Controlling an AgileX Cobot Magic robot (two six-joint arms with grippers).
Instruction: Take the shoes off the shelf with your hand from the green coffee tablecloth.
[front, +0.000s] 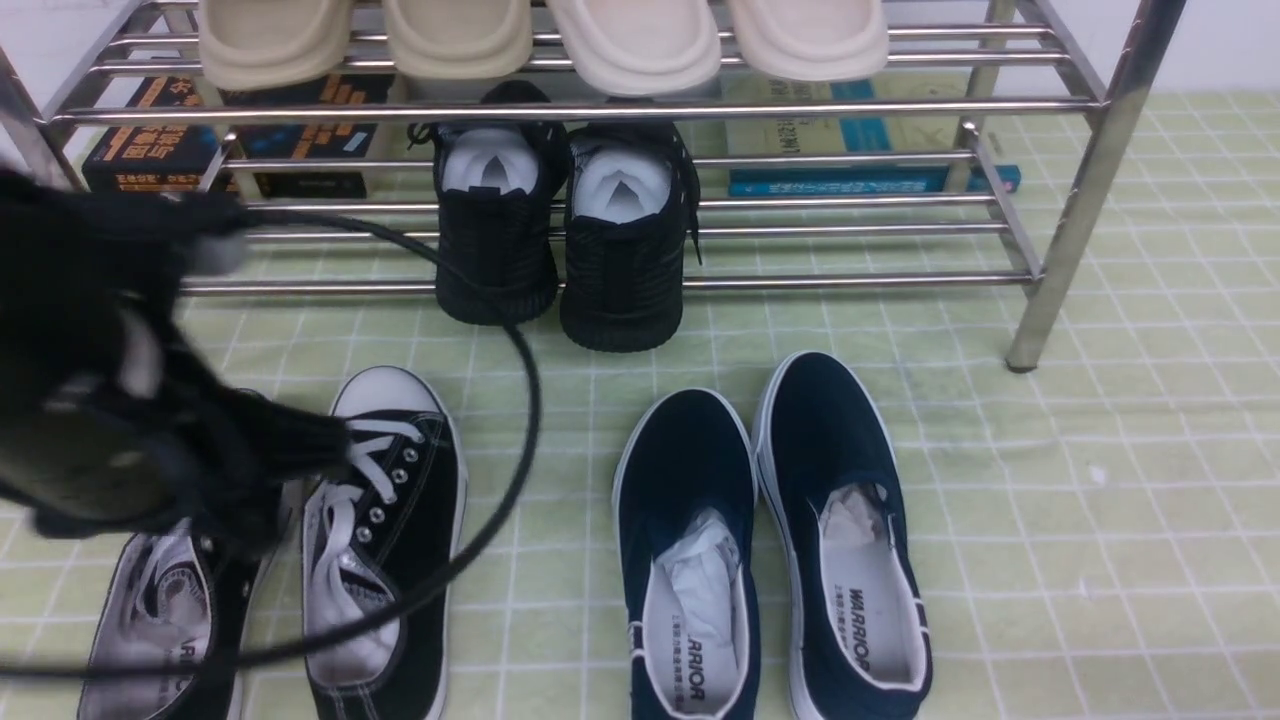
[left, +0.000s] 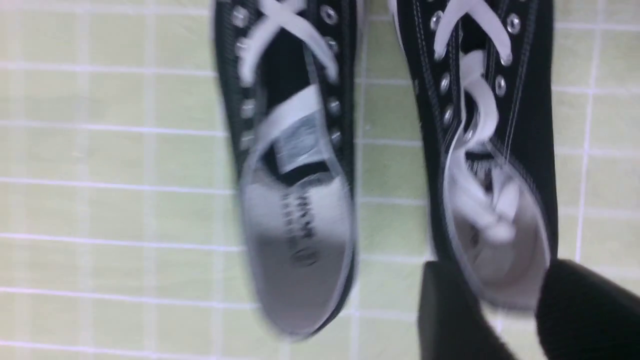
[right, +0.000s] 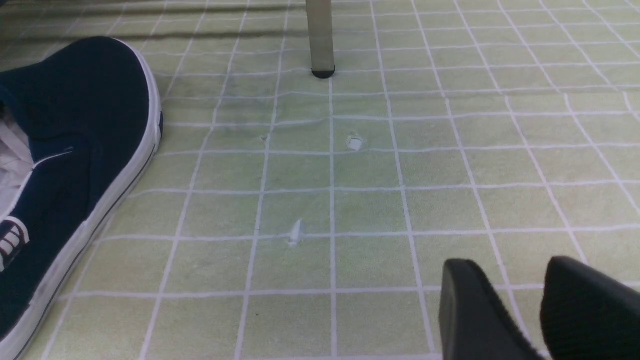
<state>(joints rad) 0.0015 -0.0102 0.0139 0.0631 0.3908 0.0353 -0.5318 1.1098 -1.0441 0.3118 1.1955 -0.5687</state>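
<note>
- Two pincers are on this rig, and we begin with the left pincer (left: 505, 300). Its jaws stand parted well above the sneakers without clamping either, so we judge that it holds nothing.
- Beneath it lie the shoes (front: 385, 520), both flat on the green coffee tablecloth (front: 1100, 480). They sit side by side with their toes toward the shelf (front: 850, 283) and clear of its bars. In the front view the arm and its looping cable (front: 533, 395) hide much of the sneaker farther left.
- They are black canvas with white laces, metal eyelets, white toe caps and white soles. The uppers look soft and the heels gape open, so we expect them to flex or shift if nudged.
- We judge the step in hand to be the empty left pincer's withdrawal from the shoes, since the pair lies off the shelf. The next move calls for taking the left pincer farther from the shoes, with neither its fingers nor the cable catching the laces or dragging the shoe.
- Toward the middle, black knit sneakers (front: 620, 270) sit on the shelf's lower tier, heels poking past its front bar. Navy slip-ons (front: 690, 470) lie on the cloth in front, a little to the right.
- At the far right, the right pincer (right: 525, 295) hovers over bare cloth near a shelf leg, its jaws slightly apart and empty.
</note>
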